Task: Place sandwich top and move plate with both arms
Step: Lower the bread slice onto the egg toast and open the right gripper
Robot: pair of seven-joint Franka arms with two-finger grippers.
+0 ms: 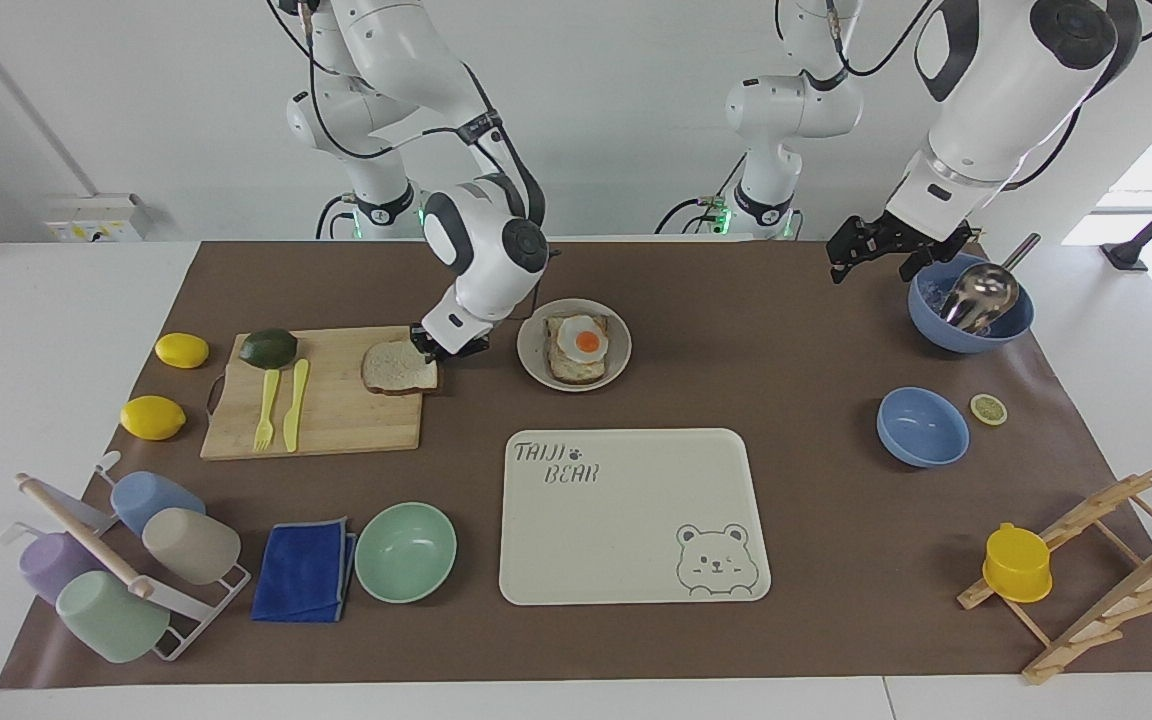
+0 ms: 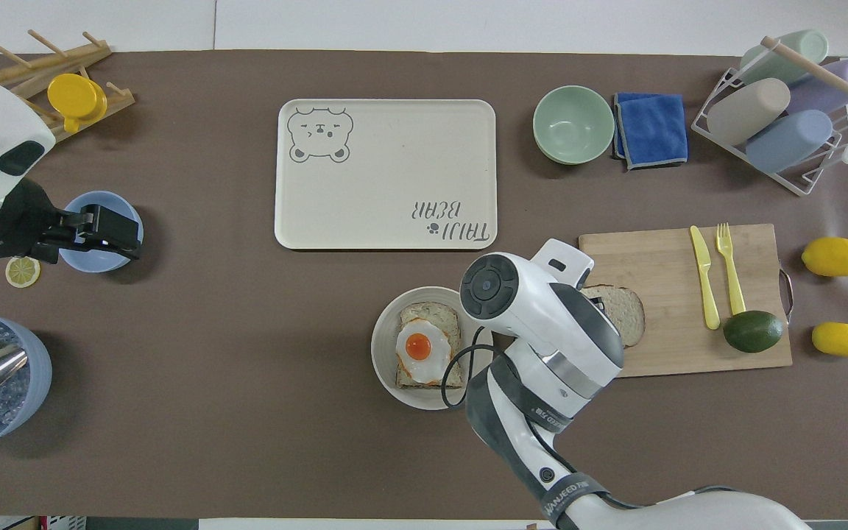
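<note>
While the left gripper (image 1: 871, 252) hangs open, the right gripper (image 1: 444, 345) pinches the sandwich top (image 1: 397, 368) – on the cutting board (image 1: 336, 420)

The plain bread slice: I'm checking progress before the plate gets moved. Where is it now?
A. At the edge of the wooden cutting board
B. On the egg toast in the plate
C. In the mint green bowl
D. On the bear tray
A: the plain bread slice lies at the cutting board edge nearest the plate, with the right hand shut on its end.
</note>
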